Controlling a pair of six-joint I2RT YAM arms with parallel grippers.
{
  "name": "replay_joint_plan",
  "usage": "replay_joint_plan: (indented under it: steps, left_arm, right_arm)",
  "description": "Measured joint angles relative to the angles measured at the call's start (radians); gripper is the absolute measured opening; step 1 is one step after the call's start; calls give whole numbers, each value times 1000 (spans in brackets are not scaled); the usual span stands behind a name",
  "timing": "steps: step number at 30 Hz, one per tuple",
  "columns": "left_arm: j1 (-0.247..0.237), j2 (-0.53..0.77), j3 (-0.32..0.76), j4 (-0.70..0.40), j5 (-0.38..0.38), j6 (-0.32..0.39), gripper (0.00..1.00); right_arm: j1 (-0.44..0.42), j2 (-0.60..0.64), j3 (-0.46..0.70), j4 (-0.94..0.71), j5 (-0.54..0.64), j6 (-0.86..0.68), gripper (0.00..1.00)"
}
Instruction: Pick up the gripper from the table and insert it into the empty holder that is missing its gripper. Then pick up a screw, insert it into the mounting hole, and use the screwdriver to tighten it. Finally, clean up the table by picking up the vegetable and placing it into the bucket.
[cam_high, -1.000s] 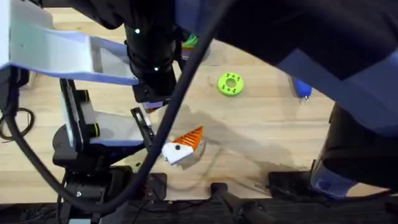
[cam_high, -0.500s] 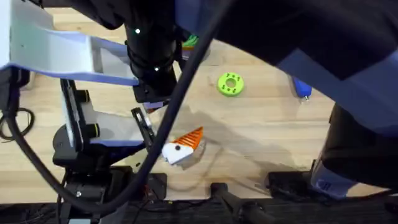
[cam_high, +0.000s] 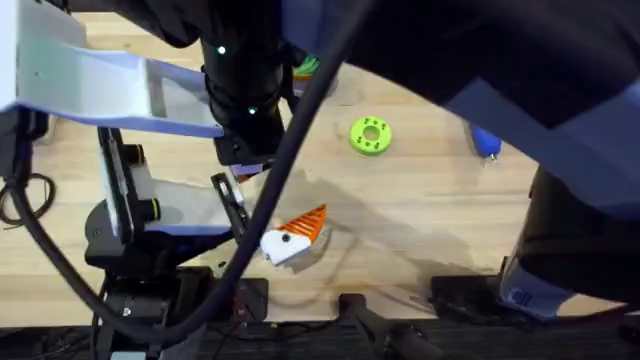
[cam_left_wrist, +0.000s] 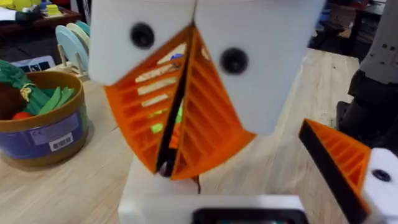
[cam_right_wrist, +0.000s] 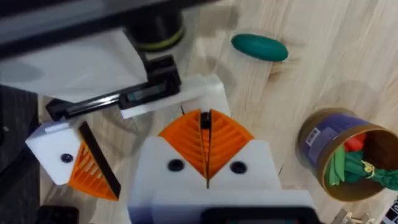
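Observation:
My right gripper (cam_right_wrist: 205, 121) is shut, its orange pads (cam_left_wrist: 211, 124) pointing at the holder (cam_left_wrist: 186, 194), which already has its white-and-orange finger in it, on my left arm's tip. A small dark screw is clamped between the pads, at their tips. My left gripper (cam_left_wrist: 273, 180) is open, with its other orange finger (cam_left_wrist: 339, 163) far from the holder (cam_right_wrist: 202, 90). A dark green vegetable (cam_right_wrist: 259, 46) lies on the table. The bucket (cam_right_wrist: 317, 142) holds other vegetables. The blue screwdriver (cam_high: 485, 142) lies at the right. The screw is at the tips of my right gripper.
A green round disc (cam_high: 371, 134) with holes sits mid-table. Both arms hang large and dark under the overhead camera, hiding much of the wood. The bucket (cam_left_wrist: 43, 134) stands close to the left arm's tip. Cables and arm bases line the front edge.

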Motion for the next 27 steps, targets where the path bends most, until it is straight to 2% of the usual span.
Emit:
replay_joint_plan:
  steps: [27]
  left_arm:
    - [0, 7, 0, -3, 11, -17, 986]
  right_arm:
    - [0, 26, 14, -13, -2, 0, 6]
